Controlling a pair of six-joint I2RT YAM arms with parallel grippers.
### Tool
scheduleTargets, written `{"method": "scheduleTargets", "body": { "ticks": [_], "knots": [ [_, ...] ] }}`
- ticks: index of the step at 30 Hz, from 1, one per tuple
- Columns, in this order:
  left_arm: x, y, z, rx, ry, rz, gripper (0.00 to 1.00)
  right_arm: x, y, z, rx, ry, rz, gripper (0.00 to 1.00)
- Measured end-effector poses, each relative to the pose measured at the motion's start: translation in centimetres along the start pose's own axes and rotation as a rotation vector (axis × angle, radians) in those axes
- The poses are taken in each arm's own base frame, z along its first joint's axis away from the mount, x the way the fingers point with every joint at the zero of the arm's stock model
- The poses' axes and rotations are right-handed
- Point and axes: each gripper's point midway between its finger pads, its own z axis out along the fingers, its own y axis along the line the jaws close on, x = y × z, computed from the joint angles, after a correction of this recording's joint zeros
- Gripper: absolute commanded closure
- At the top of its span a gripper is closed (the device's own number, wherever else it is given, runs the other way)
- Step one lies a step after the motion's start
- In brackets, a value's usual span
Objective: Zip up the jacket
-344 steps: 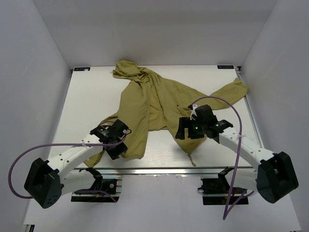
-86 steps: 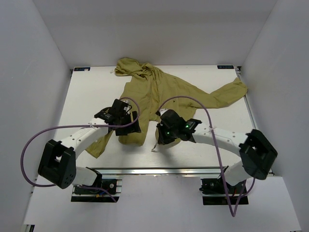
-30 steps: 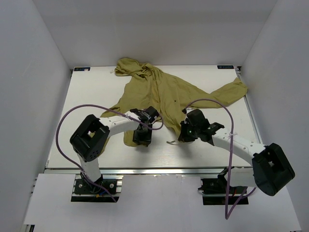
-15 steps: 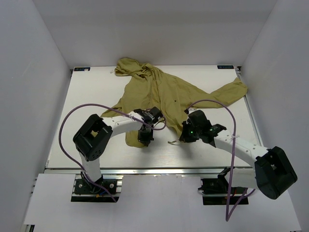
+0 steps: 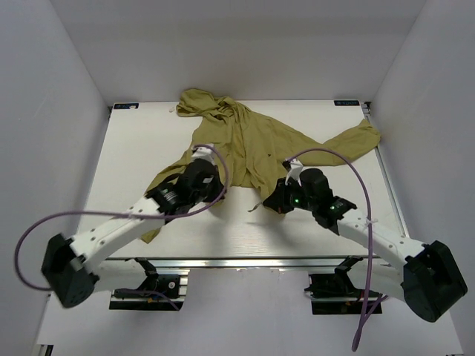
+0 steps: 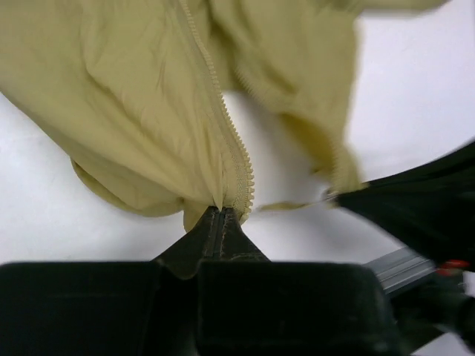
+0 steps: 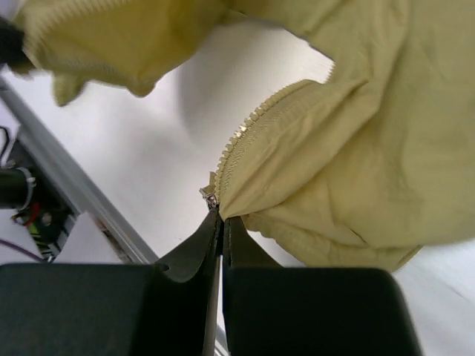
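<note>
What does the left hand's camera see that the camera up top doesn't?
Only the left wrist view shows the tiny zipper teeth up close, and the left gripper pinched shut on the bottom edge of the jacket. Only the top view shows the hood at the far end and a sleeve stretched out to the right. Both show the yellow-green jacket lying on the white table.
</note>
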Motion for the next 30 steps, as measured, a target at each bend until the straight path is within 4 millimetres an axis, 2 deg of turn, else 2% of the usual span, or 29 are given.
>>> {"method": "scheduleTargets", "body": {
  "ticks": [3, 6, 12, 17, 22, 26, 30],
  "knots": [
    [-2.5, -0.7, -2.6, 0.084, -0.140, -0.042, 1.00, -0.4, 1.1, -0.1, -0.086, -0.067, -0.023, 1.00],
    [-3.0, -0.7, -3.3, 0.119, -0.199, -0.070, 1.00, -0.4, 2.0, -0.1, -0.173, -0.115, -0.020, 1.00],
    [-2.2, -0.8, -2.1, 0.156, -0.220, -0.108, 1.00, -2.4, 4.9, -0.1, -0.335, -0.189, -0.018, 1.00],
    [-3.5, -2.3, -2.0, 0.216, -0.263, -0.147, 1.00, -3.3, 6.1, 0.0, -0.410, -0.221, -0.041, 1.00],
    [-4.3, -4.1, -1.8, 0.292, -0.281, -0.174, 1.00, -2.7, 6.0, 0.7, -0.429, -0.196, -0.034, 1.00],
    [-3.3, -4.6, -0.5, 0.303, -0.233, -0.169, 1.00, -2.4, 5.8, 1.1, -0.420, -0.179, -0.028, 1.00],
    [-2.4, -4.9, 0.2, 0.317, -0.193, -0.162, 1.00, -3.2, 5.7, 1.0, -0.406, -0.208, -0.054, 1.00]
  ]
}}
